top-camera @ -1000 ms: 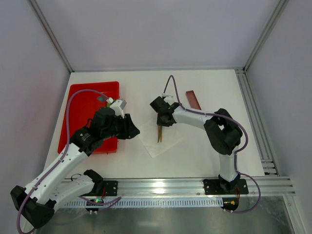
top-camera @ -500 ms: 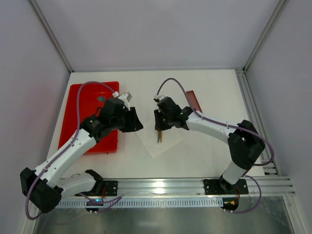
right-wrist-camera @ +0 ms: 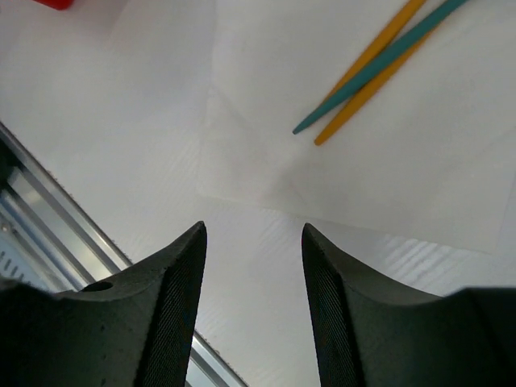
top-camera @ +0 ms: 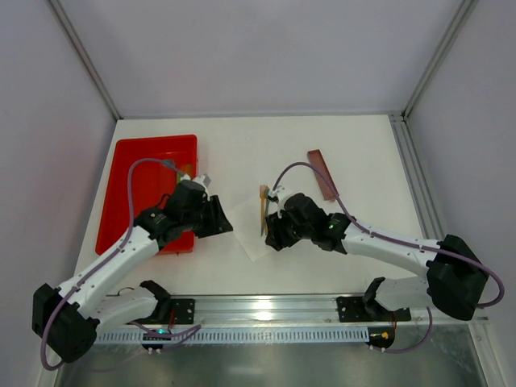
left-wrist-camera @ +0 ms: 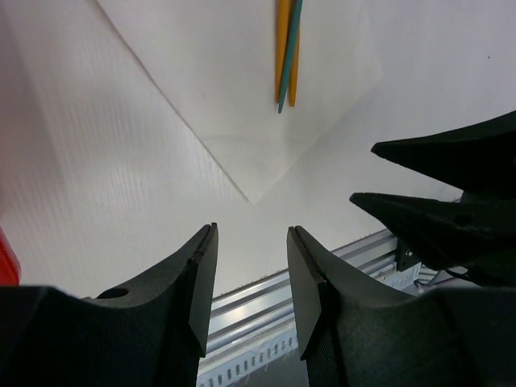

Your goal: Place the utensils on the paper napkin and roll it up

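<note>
The paper napkin (top-camera: 248, 235) lies flat as a white diamond between my two grippers. On it rest the utensils (top-camera: 264, 214), thin orange sticks with a teal one crossing them. In the left wrist view the utensils (left-wrist-camera: 286, 56) lie on the napkin (left-wrist-camera: 226, 81) beyond my left gripper (left-wrist-camera: 251, 234), which is open and empty short of the napkin's near corner. My left gripper (top-camera: 222, 218) is at the napkin's left side. My right gripper (top-camera: 272, 234) hovers over the napkin. It is open and empty (right-wrist-camera: 254, 230), with the utensils (right-wrist-camera: 379, 64) and the napkin (right-wrist-camera: 266, 121) ahead of it.
A red tray (top-camera: 149, 181) sits at the left, under my left arm. A flat reddish-brown bar (top-camera: 322, 173) lies at the far right of the napkin. An aluminium rail (top-camera: 266, 306) runs along the table's near edge.
My right gripper has opened and swung from the napkin's far side toward its near side, leaving the utensils lying on the napkin. My left gripper has lowered.
</note>
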